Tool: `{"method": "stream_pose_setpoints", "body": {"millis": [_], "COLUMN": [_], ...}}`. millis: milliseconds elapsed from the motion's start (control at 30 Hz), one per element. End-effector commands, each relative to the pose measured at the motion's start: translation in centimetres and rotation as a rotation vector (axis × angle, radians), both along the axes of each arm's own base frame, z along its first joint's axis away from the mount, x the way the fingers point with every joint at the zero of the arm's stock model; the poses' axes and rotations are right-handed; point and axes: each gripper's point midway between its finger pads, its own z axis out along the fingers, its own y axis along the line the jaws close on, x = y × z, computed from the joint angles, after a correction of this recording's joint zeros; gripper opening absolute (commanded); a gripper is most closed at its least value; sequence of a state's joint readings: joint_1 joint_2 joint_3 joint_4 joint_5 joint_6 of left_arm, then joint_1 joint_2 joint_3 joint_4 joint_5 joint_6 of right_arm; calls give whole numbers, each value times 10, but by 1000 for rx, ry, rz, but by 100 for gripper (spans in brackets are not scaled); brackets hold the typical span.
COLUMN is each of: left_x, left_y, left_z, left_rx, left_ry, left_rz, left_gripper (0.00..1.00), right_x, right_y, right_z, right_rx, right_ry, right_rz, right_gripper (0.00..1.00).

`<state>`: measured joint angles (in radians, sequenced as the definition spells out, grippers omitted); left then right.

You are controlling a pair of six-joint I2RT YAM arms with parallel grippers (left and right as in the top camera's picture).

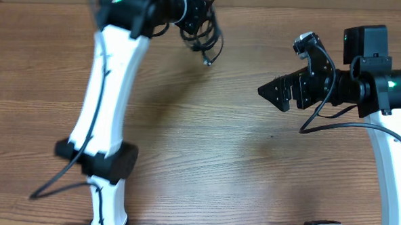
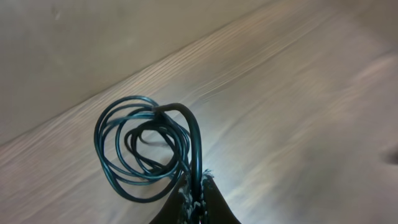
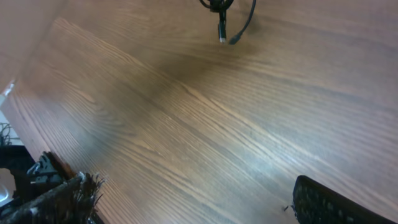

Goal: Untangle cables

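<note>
Several thin black cables [image 2: 143, 146], coiled, hang pinched in the closed left fingers [image 2: 196, 200] near the worktop [image 1: 206, 147] far edge; the right fingers [image 1: 279, 93] are spread wide, empty.

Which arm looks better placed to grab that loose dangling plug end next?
Right, probably. The right gripper is open and empty, facing the cables, whose plug end hangs free. The left gripper is occupied, shut on them.
</note>
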<state>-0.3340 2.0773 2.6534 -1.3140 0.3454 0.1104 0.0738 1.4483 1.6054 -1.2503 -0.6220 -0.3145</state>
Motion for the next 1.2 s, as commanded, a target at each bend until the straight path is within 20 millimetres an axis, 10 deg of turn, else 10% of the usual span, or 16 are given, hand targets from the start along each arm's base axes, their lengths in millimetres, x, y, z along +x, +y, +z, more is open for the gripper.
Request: {"method": "stream_pose_setpoints", "body": {"millis": [0,133,433,1167], "left_x": [-40,-72,-77,-103], "left_y": [-24,-32,-33,-54], "left_z": [36,68,76,142], "left_rx": [-204,-298,-367,-663], "left_ry": [72,60,125,167], "left_rz": [-104,-207,-161,-382], "left_gripper": [4,4,4,4], "right_x": [-1,1,-5,-4], "right_y": [11,15,35,78], "right_z": [27,33,57,44], "right_rx": [63,90,228,210], "right_ry": [-81,-106,-167,-194], "right_rz": [47,64,170,316], "right_gripper": [100,100,100,100]}}
